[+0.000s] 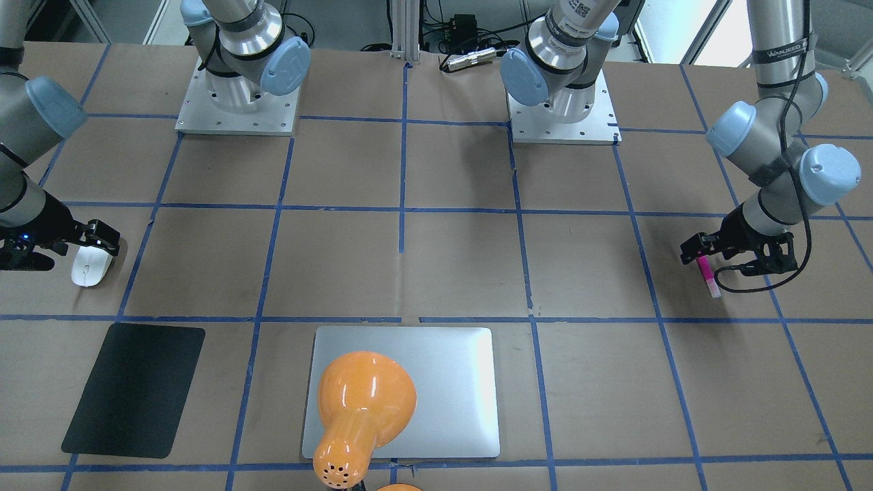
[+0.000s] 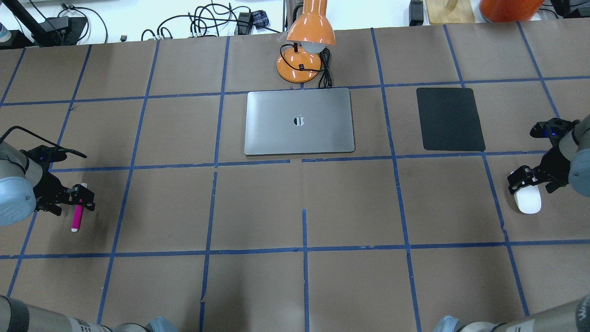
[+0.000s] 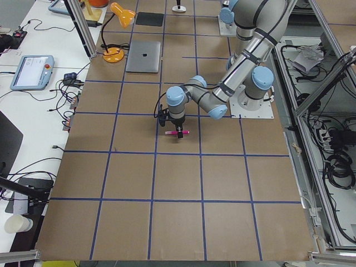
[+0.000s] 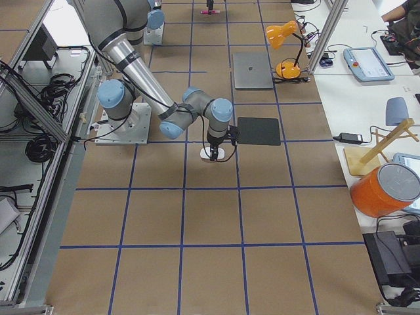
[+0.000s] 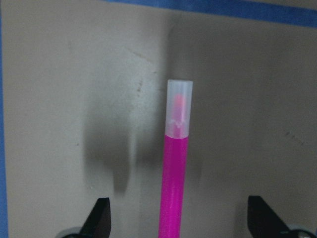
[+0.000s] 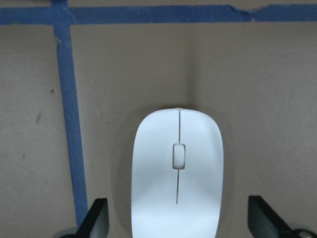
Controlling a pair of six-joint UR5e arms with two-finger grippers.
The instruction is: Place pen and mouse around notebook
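Observation:
The magenta pen (image 2: 77, 216) lies flat on the brown table at its far left end. My left gripper (image 2: 82, 195) hovers over its rear part, open, and in the left wrist view the pen (image 5: 174, 173) runs between the two spread fingertips (image 5: 101, 218) without touching them. At the far right end the white mouse (image 2: 528, 203) rests on the table under my right gripper (image 2: 525, 179), which is also open; the mouse (image 6: 177, 173) sits between its fingers. The silver notebook (image 2: 299, 121) lies closed at the table's far middle, away from both.
An orange desk lamp (image 2: 304, 41) stands just behind the notebook and covers part of it in the front-facing view. A black mat (image 2: 449, 119) lies to the notebook's right, close to the right gripper. Blue tape lines grid the table.

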